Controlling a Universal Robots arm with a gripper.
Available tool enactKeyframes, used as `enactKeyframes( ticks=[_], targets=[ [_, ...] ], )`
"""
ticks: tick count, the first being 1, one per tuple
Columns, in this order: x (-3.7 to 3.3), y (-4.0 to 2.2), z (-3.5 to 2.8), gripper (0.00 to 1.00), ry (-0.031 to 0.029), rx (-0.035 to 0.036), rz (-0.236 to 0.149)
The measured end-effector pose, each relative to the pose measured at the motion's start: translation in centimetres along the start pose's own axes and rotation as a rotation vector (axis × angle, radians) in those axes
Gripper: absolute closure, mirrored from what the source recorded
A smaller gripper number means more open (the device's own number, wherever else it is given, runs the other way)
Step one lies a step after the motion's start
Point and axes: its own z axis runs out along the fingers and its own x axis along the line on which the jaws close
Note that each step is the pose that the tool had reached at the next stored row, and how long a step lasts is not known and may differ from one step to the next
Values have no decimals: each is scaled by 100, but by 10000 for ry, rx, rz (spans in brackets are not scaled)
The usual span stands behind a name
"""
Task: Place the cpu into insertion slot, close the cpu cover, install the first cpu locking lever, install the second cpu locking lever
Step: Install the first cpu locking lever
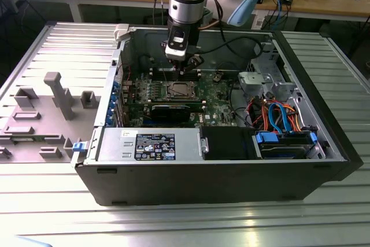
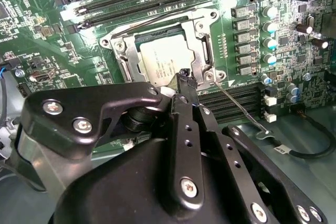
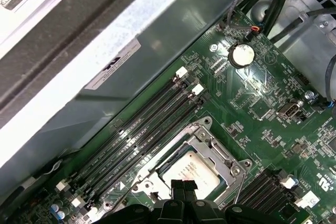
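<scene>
The cpu is seen seated in the insertion slot under the cpu cover, with the gripper, fingertips pressed together on nothing, held just above its far edge.

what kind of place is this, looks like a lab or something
Probably a robotics lab or workshop: an open computer case lies on a ribbed metal table, a robot arm's gripper hangs over its motherboard, and a cluttered wooden workbench stands behind.
</scene>
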Motion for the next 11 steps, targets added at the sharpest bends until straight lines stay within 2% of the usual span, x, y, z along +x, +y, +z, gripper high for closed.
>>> enactKeyframes(
  ticks=[11],
  targets=[
    [0,0,0,89,2,-15,-383]
  ],
)
